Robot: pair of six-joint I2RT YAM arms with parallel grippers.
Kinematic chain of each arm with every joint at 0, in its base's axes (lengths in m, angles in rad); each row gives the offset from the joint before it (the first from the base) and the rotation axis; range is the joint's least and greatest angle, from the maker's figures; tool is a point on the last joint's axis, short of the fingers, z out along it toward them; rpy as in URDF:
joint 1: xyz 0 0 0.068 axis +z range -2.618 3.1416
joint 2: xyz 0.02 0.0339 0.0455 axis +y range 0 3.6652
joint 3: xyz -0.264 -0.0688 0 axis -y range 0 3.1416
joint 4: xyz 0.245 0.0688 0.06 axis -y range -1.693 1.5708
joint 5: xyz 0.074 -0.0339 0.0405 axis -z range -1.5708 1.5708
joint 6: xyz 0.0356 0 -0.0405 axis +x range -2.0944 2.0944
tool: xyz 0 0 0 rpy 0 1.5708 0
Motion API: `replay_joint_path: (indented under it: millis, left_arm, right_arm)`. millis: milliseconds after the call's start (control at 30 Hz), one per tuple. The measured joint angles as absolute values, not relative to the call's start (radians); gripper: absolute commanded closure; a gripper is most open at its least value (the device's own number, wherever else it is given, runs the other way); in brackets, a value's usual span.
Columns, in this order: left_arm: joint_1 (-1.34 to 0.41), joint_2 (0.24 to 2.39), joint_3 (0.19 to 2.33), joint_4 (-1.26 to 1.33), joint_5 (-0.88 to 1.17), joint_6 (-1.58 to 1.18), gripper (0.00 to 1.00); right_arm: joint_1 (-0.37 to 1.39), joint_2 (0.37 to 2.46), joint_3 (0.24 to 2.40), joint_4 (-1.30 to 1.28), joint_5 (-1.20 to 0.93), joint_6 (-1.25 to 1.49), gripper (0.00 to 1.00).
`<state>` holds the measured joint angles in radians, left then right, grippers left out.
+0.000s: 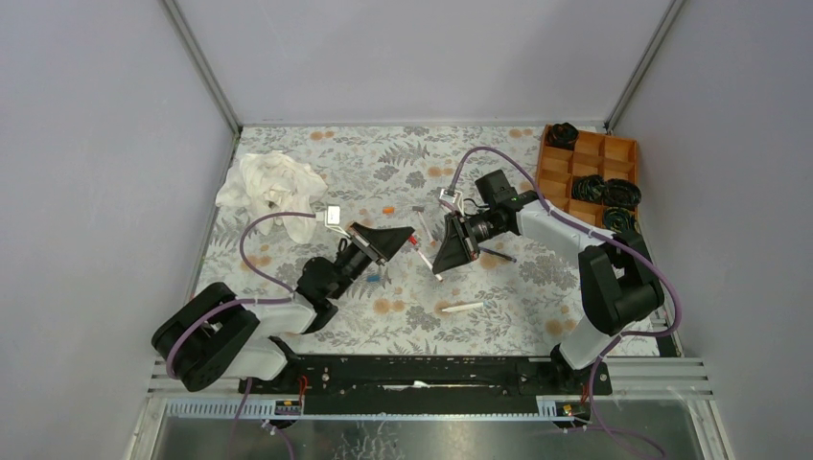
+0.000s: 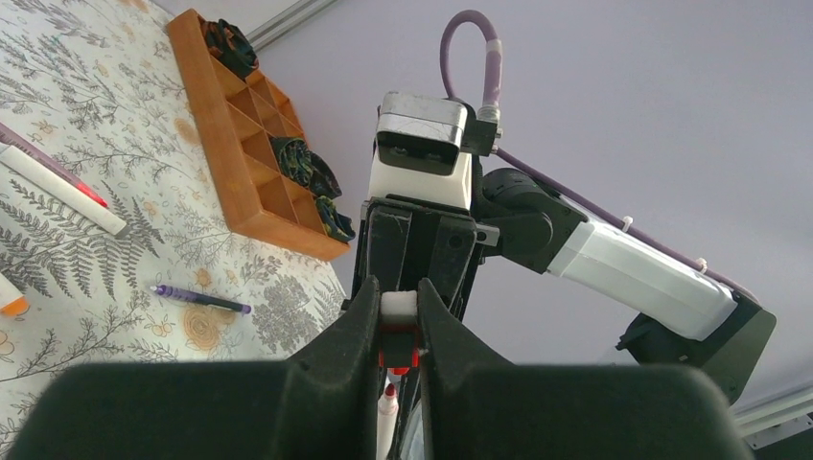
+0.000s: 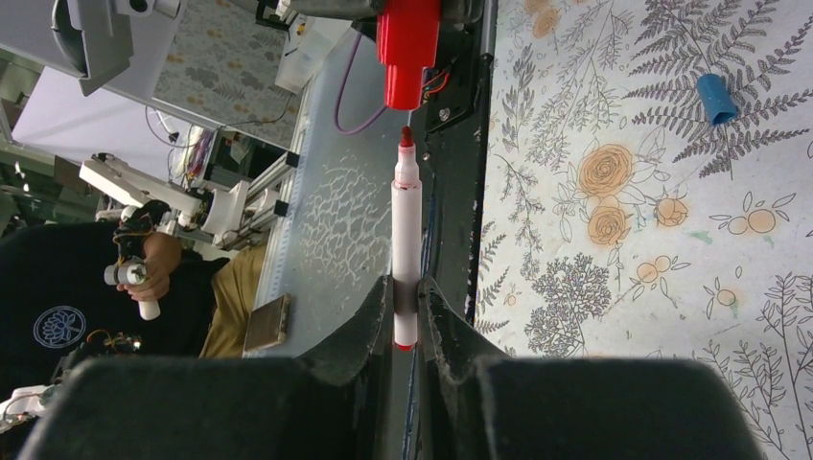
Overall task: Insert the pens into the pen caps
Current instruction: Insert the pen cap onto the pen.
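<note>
red cap was pinched by left end effector | white red-tipped pen was pinched by right end effector | tip was lined up just short of cap, apart

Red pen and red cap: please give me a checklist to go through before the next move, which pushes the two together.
1. Right tool shut on the pen: ok.
2. Left tool shut on the red cap: ok.
3. Colours match, as the pen's red tip goes with the red cap: ok.
4. Tip points at the open end of the cap: ok.
5. Pen and cap in one line: ok in the right wrist view; in depth, cannot tell.
6. Tip inside the cap: not ok, a gap shows between them.
</note>
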<state>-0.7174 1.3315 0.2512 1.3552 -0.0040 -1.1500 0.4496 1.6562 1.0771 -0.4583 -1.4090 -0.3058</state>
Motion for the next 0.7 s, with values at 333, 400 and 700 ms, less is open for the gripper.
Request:
replay_joint_path:
  millis: [333, 400, 700]
  left_arm:
    - [-0.726, 1.343, 0.251, 1.355, -0.003, -1.15, 1.0]
    - [-0.726, 1.343, 0.251, 1.355, -0.003, -1.15, 1.0]
    - [-0.727, 1.337, 0.251, 1.354, -0.005, -1.146, 1.0]
  right_arm:
    - [0.448, 1.656, 1.077, -0.435, -1.409, -0.282, 1.0]
    - [0.445, 1.656, 1.077, -0.427, -1.409, -0.276, 1.0]
    - [0.442, 1.656, 1.076, -0.409, -1.409, -0.264, 1.0]
